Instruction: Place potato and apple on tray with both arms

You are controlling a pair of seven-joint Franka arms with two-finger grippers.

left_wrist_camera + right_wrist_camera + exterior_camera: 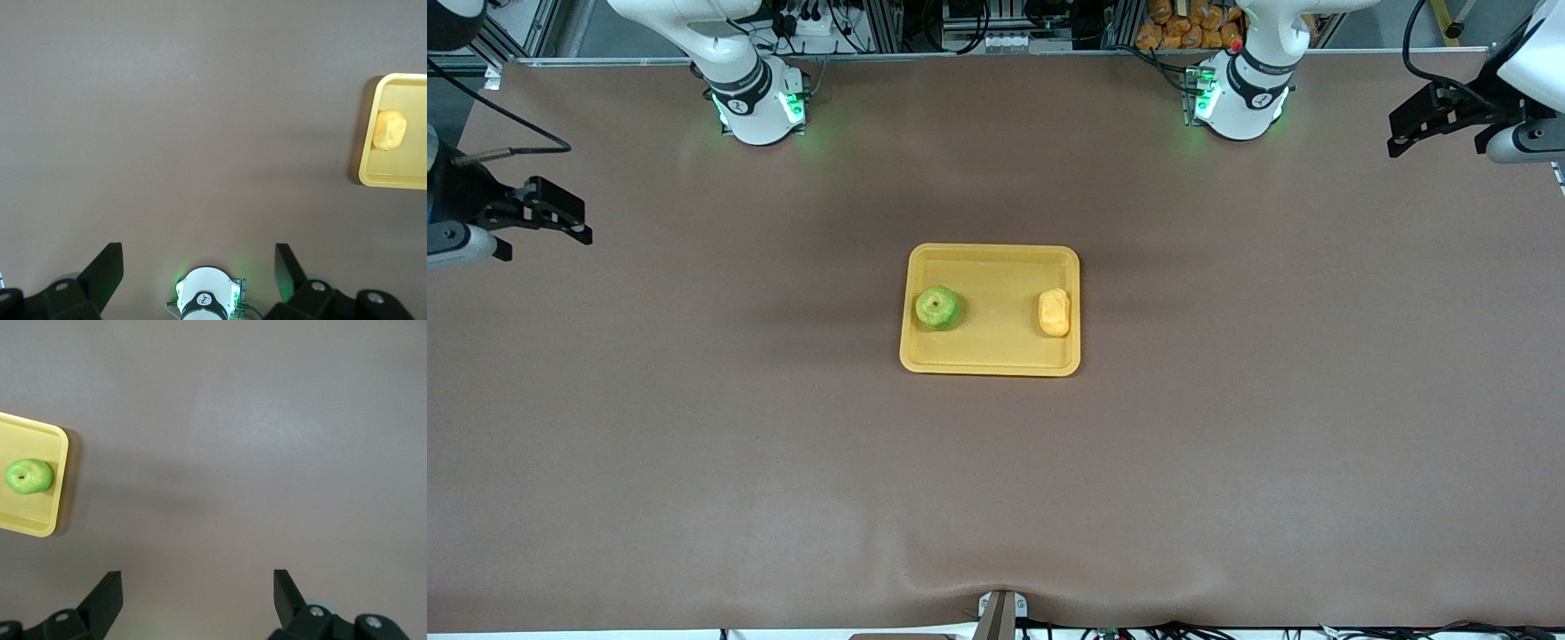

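Observation:
The yellow-orange tray [992, 360] lies at the middle of the table. In it rests the green apple [937, 308], at the end toward the right arm, and the yellow potato [1054, 312], at the end toward the left arm. The tray's rim [365, 130] and the potato [389, 129] show in the left wrist view; the rim [59, 480] and the apple [29, 476] show in the right wrist view. My left gripper [1436, 124] [198, 270] hangs open and holds nothing, high over its own end of the table. My right gripper [547, 213] [198, 593] hangs open likewise over its end.
Brown cloth covers the table [996, 498]. The two arm bases [760, 102] [1240, 98] stand along the table edge farthest from the front camera. A small mount [1000, 613] sits at the edge nearest that camera.

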